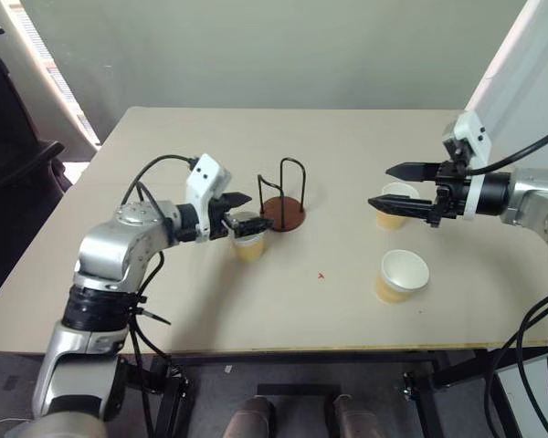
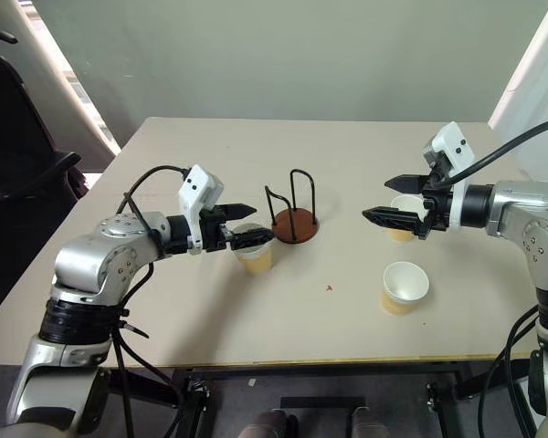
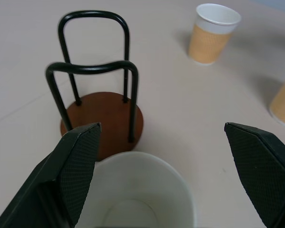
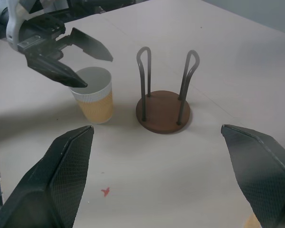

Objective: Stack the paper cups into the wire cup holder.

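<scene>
The wire cup holder (image 1: 283, 212), a reddish-brown disc with two black wire hoops, stands empty at mid-table. Just left of it stands a tan paper cup (image 1: 249, 245). My left gripper (image 1: 247, 212) hovers open over that cup's rim, with the white inside (image 3: 133, 190) showing between its fingers. A second paper cup (image 1: 395, 205) stands to the right, and my right gripper (image 1: 395, 186) hangs open just above it, pointing left toward the holder (image 4: 164, 111). A third paper cup (image 1: 402, 276) stands nearer the front edge on the right.
The beige table (image 1: 329, 310) carries a small red mark (image 1: 321, 274) in front of the holder. A dark chair (image 1: 9, 155) stands off the table's left side, and a white panel (image 1: 521, 73) at the far right.
</scene>
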